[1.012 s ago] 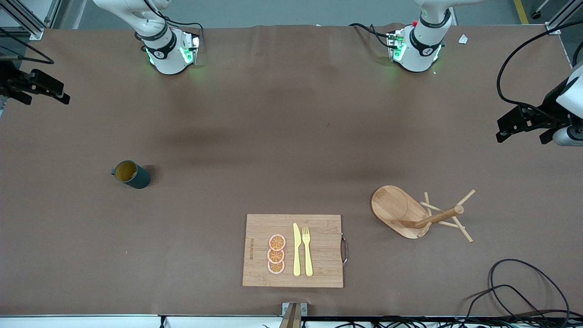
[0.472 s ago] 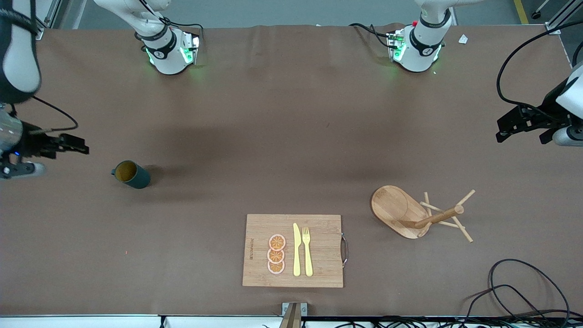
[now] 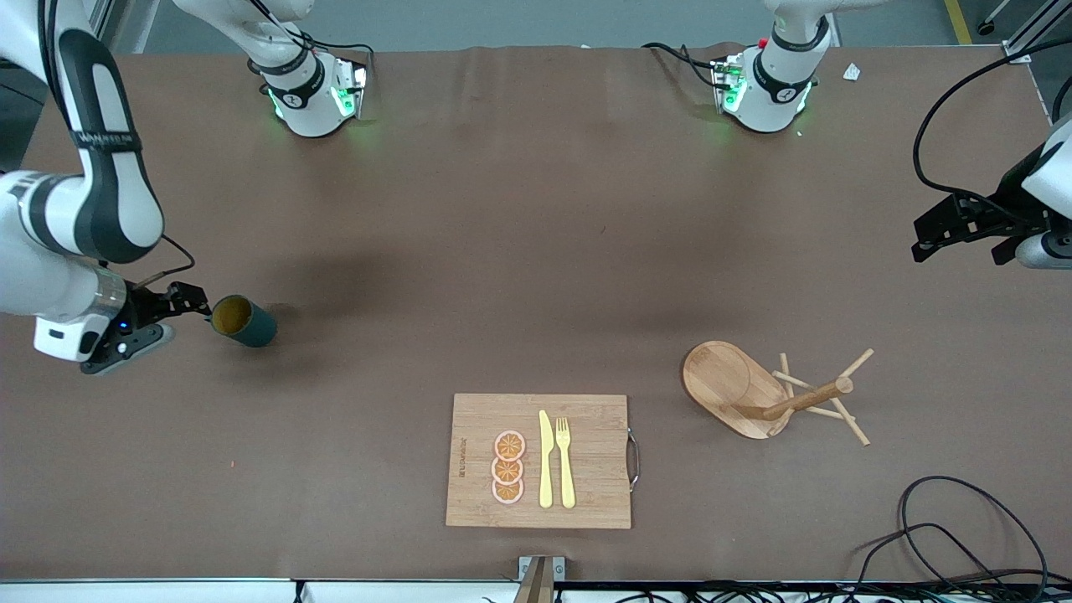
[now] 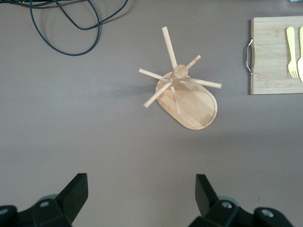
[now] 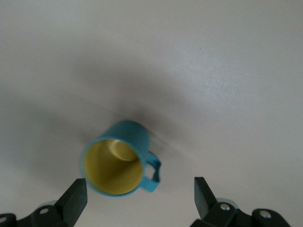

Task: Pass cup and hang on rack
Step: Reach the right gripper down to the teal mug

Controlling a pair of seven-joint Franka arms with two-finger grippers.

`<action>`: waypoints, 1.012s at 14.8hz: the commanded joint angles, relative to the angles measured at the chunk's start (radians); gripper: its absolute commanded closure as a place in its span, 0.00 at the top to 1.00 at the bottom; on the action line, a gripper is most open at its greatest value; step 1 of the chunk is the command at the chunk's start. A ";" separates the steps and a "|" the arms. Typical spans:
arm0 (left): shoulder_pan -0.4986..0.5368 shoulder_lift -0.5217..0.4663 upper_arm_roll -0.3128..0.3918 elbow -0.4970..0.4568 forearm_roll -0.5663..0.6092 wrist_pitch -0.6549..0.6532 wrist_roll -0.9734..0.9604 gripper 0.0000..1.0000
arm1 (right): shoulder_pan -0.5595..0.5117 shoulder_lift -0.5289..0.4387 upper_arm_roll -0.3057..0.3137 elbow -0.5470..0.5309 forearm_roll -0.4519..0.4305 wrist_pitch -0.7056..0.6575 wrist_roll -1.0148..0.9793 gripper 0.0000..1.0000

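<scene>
The cup [image 3: 244, 322], dark teal with a mustard inside, stands upright on the table toward the right arm's end. In the right wrist view the cup [image 5: 118, 163] shows from above with its loop handle. My right gripper [image 3: 191, 303] is open and empty, still above the cup's level on its handle side and coming down; it also shows in the right wrist view [image 5: 139, 201]. The bamboo rack [image 3: 727, 381] stands toward the left arm's end, its post and pegs free [image 4: 199, 108]. My left gripper [image 3: 930, 237] waits open and empty, high over the table's end [image 4: 140, 198].
A bamboo cutting board [image 3: 586, 486] with a yellow knife, a fork and orange slices lies near the front edge, between cup and rack. It also shows in the left wrist view [image 4: 272, 71]. Black cables [image 3: 963, 528] lie at the corner near the rack.
My right arm has swung in from the table's end and is still coming down toward the cup. The cup, the rack and the left arm have not moved.
</scene>
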 commanded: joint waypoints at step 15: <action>0.007 -0.002 -0.001 0.002 -0.008 -0.001 0.010 1.00 | -0.013 0.073 0.019 -0.093 0.078 0.149 -0.170 0.00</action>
